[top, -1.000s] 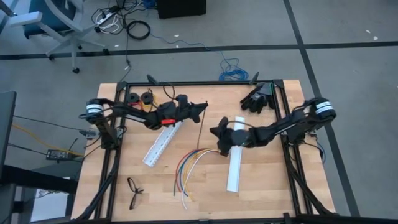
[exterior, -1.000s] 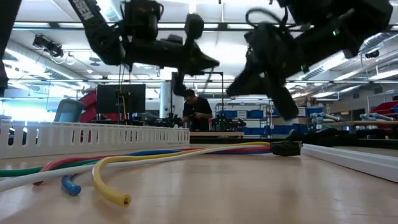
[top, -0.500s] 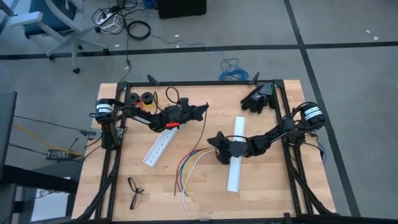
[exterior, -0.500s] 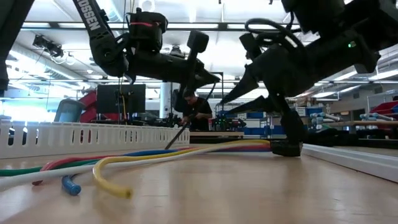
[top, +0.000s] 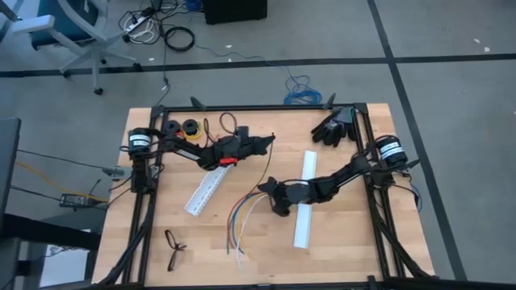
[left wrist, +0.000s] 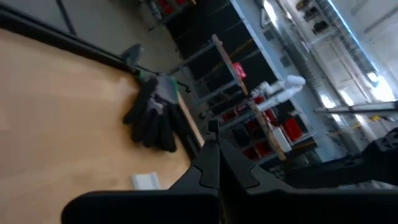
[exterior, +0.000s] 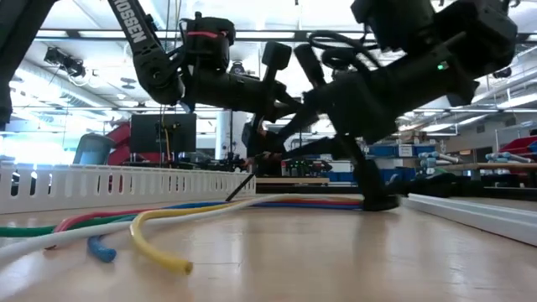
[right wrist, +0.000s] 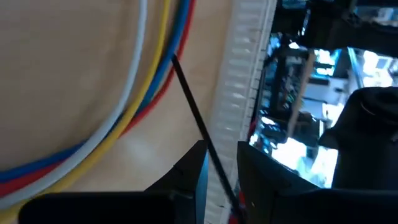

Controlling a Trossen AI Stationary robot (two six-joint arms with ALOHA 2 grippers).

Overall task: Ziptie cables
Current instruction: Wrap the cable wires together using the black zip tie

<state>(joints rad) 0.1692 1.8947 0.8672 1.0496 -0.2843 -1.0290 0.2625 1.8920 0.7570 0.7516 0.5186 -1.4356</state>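
Observation:
The cables (top: 240,216), blue, yellow, white and red wires, lie fanned on the wooden table (top: 355,234) and also show in the low view (exterior: 159,220). Their far end is hidden under my right gripper (top: 272,193). The ziptie (right wrist: 194,107), a thin black strip, slants down from my left gripper (top: 271,140), which is shut on it. Its lower tip (exterior: 228,198) rests by the wires. My right gripper (right wrist: 222,154) is open, one finger on either side of the strip in its wrist view. My left gripper pinches the ziptie near its upper end between its two shut fingers (left wrist: 214,163), which lie level and point toward the table's right. The strip hangs slanted below them, its lower tip (right wrist: 175,59) down at the blue and red wires. My right gripper stands over the wires' far end, and I cannot tell whether it touches them or the ziptie.
Two white rails lie on the table, a slotted one left of the wires (top: 210,187) and a plain one right of them (top: 305,203). Black gloves (top: 332,129) lie at the far right, two black spools (top: 183,126) at the far left, and glasses (top: 173,246) near the front.
My right gripper has moved down and toward the table's near left, onto the wires' far end, rolling as it went. My left gripper has sunk a little and rolled, bringing the ziptie's lower tip down beside the wires. The wires' near ends have shifted slightly.

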